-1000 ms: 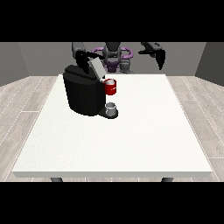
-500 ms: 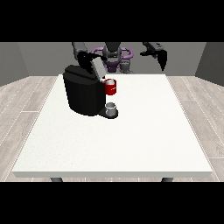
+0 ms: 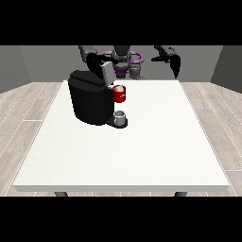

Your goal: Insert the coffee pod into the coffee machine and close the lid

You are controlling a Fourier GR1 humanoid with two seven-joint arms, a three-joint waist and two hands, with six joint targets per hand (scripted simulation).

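The hand at the view's left [image 3: 94, 60] is behind the coffee machine [image 3: 90, 97] lid [image 3: 105, 72], likely to close it; its finger state cannot be told

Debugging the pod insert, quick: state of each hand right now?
Hand at the view's right: raised above the table's far edge, holding nothing; fingers cannot be told.
Hand at the view's left: behind the coffee machine near its lid; cannot be told.

Grey torso, purple trim, blk hand [image 3: 173, 60].
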